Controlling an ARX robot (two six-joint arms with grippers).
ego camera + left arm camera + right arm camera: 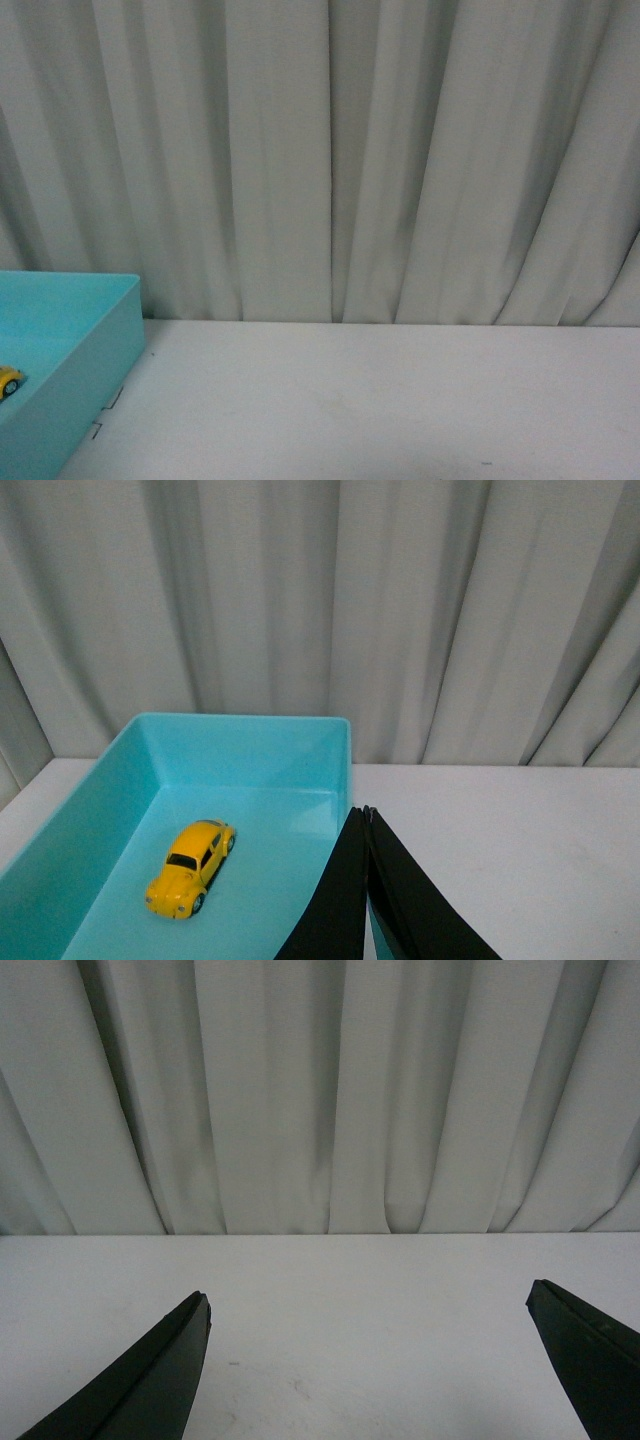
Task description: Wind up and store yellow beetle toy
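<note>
Yellow beetle toy (191,868): sitting on its wheels inside the turquoise bin (120,780), at the table's (400,400) left.
Left gripper (365,815): fingers pressing together, holding nothing.
Right gripper (368,1312): fingers standing wide apart, empty.

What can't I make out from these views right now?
- Yellow beetle toy: front view, cut by the picture's edge; only a sliver shows.
- Turquoise bin: near end cut off in both views.
- Left gripper: fingers together, partly covering the bin's wall.
- Wind-up state: not visible.
</note>
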